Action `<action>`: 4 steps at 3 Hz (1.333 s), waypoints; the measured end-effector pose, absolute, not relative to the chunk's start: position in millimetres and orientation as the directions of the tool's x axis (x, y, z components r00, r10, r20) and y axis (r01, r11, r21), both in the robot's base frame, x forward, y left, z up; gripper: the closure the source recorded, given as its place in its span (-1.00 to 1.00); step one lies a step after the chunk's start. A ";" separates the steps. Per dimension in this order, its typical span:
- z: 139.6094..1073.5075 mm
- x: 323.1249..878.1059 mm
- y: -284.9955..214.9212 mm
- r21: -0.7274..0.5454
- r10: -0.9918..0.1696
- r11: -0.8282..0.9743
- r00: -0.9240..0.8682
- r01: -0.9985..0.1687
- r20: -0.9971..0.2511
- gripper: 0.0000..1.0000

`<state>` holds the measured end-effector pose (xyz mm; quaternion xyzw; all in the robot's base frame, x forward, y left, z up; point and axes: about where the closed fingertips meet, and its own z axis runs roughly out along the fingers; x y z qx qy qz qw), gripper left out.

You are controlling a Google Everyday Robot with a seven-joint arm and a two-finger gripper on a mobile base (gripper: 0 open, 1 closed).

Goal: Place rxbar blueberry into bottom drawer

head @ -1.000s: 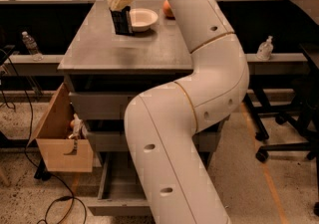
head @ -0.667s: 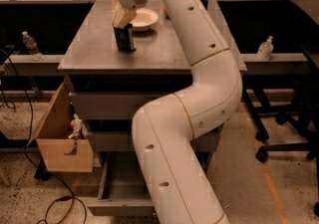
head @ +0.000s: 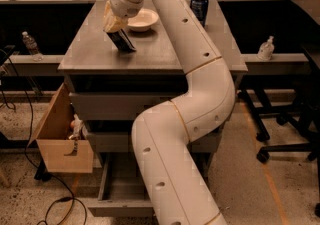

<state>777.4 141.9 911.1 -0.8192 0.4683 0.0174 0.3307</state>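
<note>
My gripper (head: 116,26) hangs over the left part of the grey cabinet top (head: 95,51). It is shut on the rxbar blueberry (head: 122,40), a dark flat bar held tilted, its lower end at or just above the surface. The bottom drawer (head: 120,189) is pulled open at the foot of the cabinet. Its tray shows to the left of my white arm (head: 200,94), which covers its right part.
A white bowl (head: 142,19) sits on the top just behind the gripper. A blue soda can (head: 199,7) stands at the back right. A tan box (head: 62,136) stands by the cabinet's left side. A plastic bottle (head: 30,44) stands far left, another bottle (head: 265,49) right.
The arm has moved down toward the cabinet top, lowering the bar beside the bowl. The bar now tilts more.
</note>
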 end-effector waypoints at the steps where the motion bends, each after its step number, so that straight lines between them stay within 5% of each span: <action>1: 922.0 768.8 147.6 -0.525 -0.755 -0.357 0.570 -0.772 -0.325 1.00; 4: 960.4 743.9 146.5 -0.536 -0.765 -0.376 0.580 -0.756 -0.280 1.00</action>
